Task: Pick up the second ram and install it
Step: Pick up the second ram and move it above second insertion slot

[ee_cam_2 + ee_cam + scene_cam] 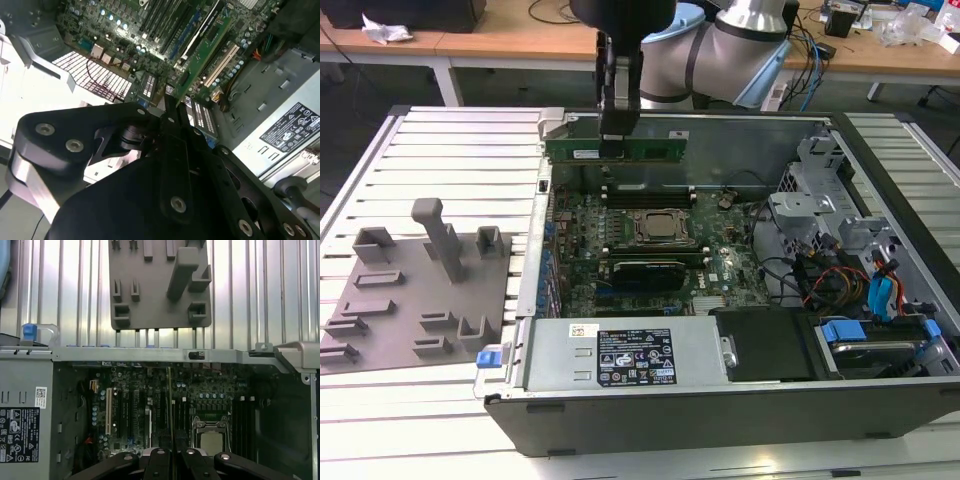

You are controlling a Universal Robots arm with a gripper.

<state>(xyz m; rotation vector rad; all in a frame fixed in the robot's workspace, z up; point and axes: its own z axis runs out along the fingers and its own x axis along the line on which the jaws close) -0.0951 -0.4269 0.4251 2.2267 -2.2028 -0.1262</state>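
Horizontally in the pincer's [614, 150] grip, second ram [655, 148] over the motherboard [720, 265].

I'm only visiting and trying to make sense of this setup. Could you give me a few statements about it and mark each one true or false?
1. The gripper grips the second ram, a green stick. True.
2. The second ram is seated in a motherboard slot. False: it is held up over the open computer case, above the board.
3. The grey holder tray sits inside the computer case. False: it lies on the slatted table, to the exterior view's left of the case.
4. The computer case is open, with the motherboard and the CPU socket showing. True.
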